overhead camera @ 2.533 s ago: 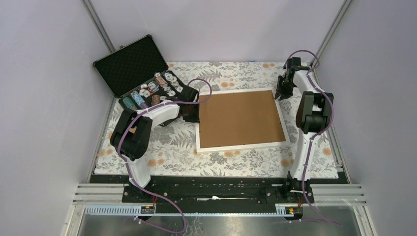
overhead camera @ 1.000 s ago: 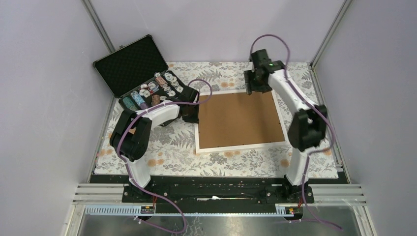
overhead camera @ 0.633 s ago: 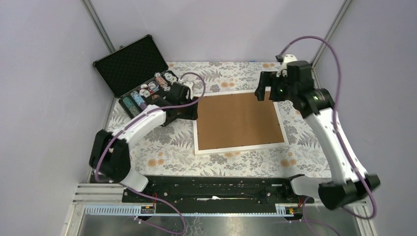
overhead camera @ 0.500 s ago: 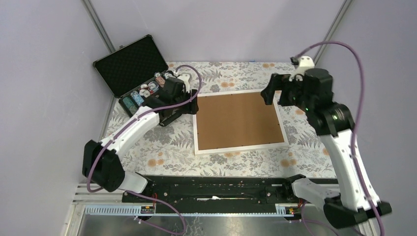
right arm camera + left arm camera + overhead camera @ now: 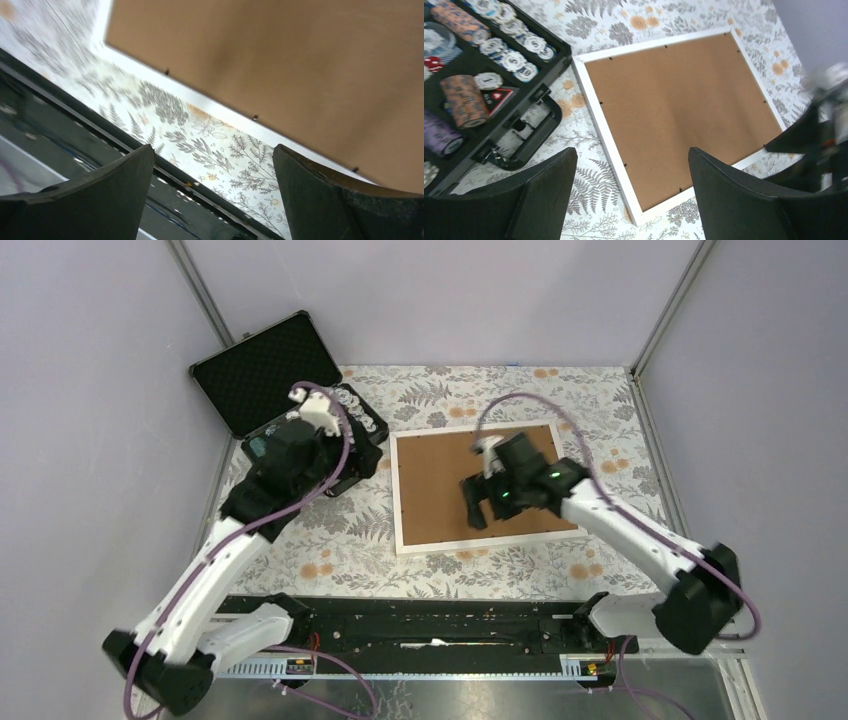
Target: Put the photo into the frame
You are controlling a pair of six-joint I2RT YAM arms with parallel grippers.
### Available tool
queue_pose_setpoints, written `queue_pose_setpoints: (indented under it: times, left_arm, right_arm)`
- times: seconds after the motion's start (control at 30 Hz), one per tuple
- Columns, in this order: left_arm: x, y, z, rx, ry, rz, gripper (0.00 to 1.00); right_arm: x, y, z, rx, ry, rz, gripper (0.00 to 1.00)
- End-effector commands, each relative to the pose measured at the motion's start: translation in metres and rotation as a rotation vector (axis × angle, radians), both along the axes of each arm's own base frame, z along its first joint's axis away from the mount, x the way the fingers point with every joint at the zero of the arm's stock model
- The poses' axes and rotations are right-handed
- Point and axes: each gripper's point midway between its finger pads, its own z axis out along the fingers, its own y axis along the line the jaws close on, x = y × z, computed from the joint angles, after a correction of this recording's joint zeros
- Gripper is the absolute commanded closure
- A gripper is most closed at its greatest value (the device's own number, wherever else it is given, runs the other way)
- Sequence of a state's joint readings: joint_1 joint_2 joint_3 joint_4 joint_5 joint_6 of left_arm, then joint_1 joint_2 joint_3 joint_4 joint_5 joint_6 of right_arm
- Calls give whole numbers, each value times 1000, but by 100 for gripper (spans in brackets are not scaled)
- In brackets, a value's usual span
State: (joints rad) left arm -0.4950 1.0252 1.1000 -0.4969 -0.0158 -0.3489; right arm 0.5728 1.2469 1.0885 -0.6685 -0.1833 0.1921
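Left wrist view: the left gripper has its fingers spread wide with nothing between them. Below it the frame lies face down on the floral cloth, and the brown backing board fills its opening. Just left of the frame's far corner sits the black case. Its tray holds poker chips: a row of white ones nearest the frame, then orange and purple stacks lying on their sides farther left. The right gripper shows blurred at the frame's right near corner.

Right wrist view: its fingers are also parted and grip nothing. They frame one white edge of the frame, with small black tabs along the board. Beyond that edge lie cloth and a dark rail, blurred only toward the left.

Top view: the frame lies flat at mid-table. The right gripper hangs over the near half of its board, and the left one is over the case to the frame's left. The case's foam-lined lid stands open, far-left of the frame.
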Motion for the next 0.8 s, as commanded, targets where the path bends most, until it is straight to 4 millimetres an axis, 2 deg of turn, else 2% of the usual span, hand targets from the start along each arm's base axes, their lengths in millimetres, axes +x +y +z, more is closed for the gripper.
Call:
queue_pose_setpoints:
  times: [0.0, 0.07, 0.17, 0.27, 0.4, 0.6, 0.77]
  left_arm:
    - [-10, 34, 30, -40, -147, 143, 14]
    - [-18, 50, 42, -55, -206, 197, 13]
    - [-30, 67, 55, -67, -274, 247, 11]
    - [-36, 72, 55, -63, -281, 250, 11]
    - [-41, 74, 41, -52, -247, 253, 11]
    - [-44, 73, 27, -73, -221, 254, 11]
    - [-44, 67, 12, -86, -180, 238, 11]
  right_arm:
    - [-9, 34, -38, -251, -148, 241, 6]
    - [-12, 47, -58, -361, -196, 336, 7]
    - [-21, 65, -84, -420, -234, 487, 14]
    - [-32, 75, -100, -463, -237, 625, 24]
    - [-37, 69, -127, -541, -208, 733, 41]
    - [-29, 59, -148, -637, -220, 753, 47]
    - [-27, 54, -162, -695, -215, 754, 47]
